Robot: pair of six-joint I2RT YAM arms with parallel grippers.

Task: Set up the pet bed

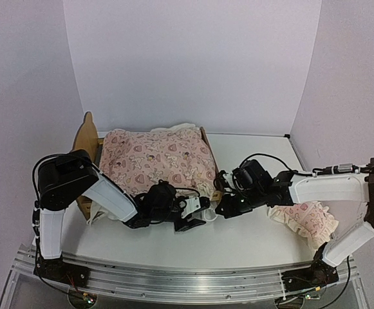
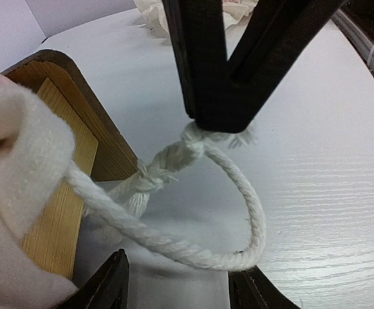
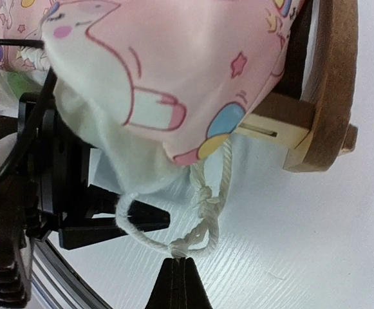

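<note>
The pet bed (image 1: 87,138) is a pale-wood frame standing at the table's back left, covered by a pink printed quilt (image 1: 158,158). A white cord (image 3: 203,206) hangs in a knotted loop from the frame's near corner (image 3: 328,84). My right gripper (image 3: 183,261) is shut on the cord's knot just off that corner. My left gripper (image 2: 180,273) faces it, open. The cord's loop (image 2: 174,244) lies across the gap between the left fingertips and touches the right-hand one. In the top view both grippers, left (image 1: 196,215) and right (image 1: 220,196), meet at the bed's near right corner.
A ruffled pink pillow (image 1: 306,219) lies on the table under my right arm's forearm. White fabric (image 1: 180,127) bunches at the bed's far end. White walls close off the back and sides. The quilt's pale lining (image 2: 19,148) overhangs the frame beside my left gripper.
</note>
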